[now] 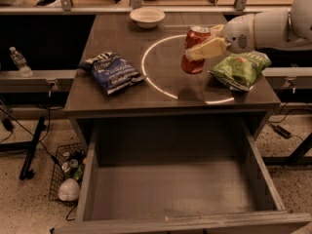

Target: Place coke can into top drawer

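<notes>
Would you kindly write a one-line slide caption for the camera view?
The gripper, shut on the coke can, holds it tilted above the table, with the top drawer open below.

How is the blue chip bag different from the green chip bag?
The blue chip bag is dark; the green chip bag is bright. The blue chip bag lies on the table's left side, the green chip bag at its right edge. The gripper holds the coke can up beside the green chip bag, away from the blue chip bag. Both lie flat on the table.
</notes>
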Controlling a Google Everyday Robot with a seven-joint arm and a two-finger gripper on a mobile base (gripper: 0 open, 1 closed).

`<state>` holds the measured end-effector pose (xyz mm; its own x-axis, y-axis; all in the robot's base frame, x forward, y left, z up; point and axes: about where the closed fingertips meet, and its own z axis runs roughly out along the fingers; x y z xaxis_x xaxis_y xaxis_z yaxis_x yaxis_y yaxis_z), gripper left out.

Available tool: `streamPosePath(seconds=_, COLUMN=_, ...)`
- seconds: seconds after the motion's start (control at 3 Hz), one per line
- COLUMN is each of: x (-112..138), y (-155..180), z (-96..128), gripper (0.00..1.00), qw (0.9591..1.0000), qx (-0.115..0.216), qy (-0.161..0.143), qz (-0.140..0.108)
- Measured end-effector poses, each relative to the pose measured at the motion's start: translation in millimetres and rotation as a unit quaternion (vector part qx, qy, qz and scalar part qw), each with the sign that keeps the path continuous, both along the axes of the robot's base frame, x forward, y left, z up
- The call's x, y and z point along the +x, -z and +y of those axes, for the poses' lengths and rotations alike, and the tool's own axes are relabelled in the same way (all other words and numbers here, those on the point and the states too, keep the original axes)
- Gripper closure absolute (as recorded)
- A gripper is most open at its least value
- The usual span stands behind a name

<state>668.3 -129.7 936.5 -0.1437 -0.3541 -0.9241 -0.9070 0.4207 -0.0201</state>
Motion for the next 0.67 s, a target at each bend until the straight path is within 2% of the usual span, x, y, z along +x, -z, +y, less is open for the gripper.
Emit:
streamPosePath(seconds=0.33, x=-48.5, y=-4.8, z=-12.8, gripper=1.0, qw=1.0, qx=-0.002, qy=-0.004, qz=-0.002)
streamPosePath(seconds=0.67, x=-109.8, y=-9.1, z=-25.9, gripper=1.0, qw=0.9999, qx=-0.005, qy=-0.003, qz=-0.015)
